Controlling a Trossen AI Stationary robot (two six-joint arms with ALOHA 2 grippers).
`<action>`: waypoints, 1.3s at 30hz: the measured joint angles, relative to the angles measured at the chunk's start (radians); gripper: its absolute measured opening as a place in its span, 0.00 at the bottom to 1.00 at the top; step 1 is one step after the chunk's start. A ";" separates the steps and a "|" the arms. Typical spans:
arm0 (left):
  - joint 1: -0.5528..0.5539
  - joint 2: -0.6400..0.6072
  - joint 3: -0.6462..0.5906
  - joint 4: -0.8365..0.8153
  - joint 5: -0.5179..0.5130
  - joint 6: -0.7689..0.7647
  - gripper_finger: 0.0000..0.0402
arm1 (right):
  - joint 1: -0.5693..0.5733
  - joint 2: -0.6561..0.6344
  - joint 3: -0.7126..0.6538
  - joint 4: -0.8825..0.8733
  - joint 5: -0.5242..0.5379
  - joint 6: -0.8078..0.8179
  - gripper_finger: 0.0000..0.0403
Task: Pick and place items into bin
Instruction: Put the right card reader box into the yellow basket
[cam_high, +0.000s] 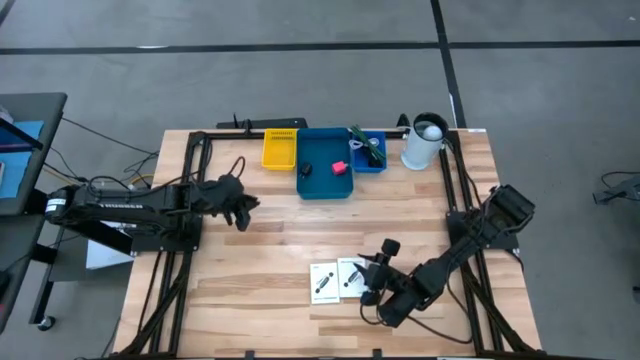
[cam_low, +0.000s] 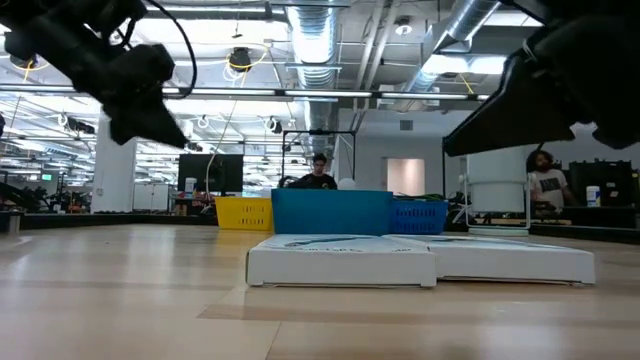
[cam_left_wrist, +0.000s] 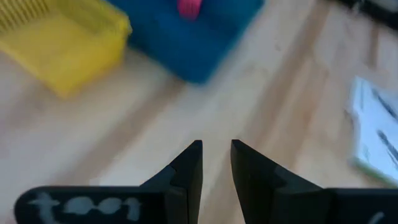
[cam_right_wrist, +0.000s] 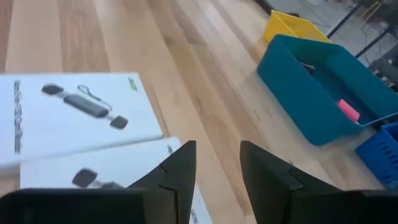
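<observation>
two white printed boxes lie side by side near the desk's front edge, the right end effector poised empty and parted beside them, so it should slide low under one edge before carrying to the blue bin.

Two white boxes; three bins
</observation>
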 joint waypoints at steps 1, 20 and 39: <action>0.000 0.000 -0.010 0.053 -0.021 0.021 0.18 | 0.002 0.000 0.000 -0.003 0.000 0.000 0.29; -0.086 0.035 -0.356 1.065 0.291 0.305 0.18 | -0.008 -0.036 0.001 -0.007 -0.007 0.001 0.29; -0.156 0.179 -0.304 0.811 0.361 0.073 0.18 | 0.046 -0.107 0.001 -0.344 -0.355 0.376 0.29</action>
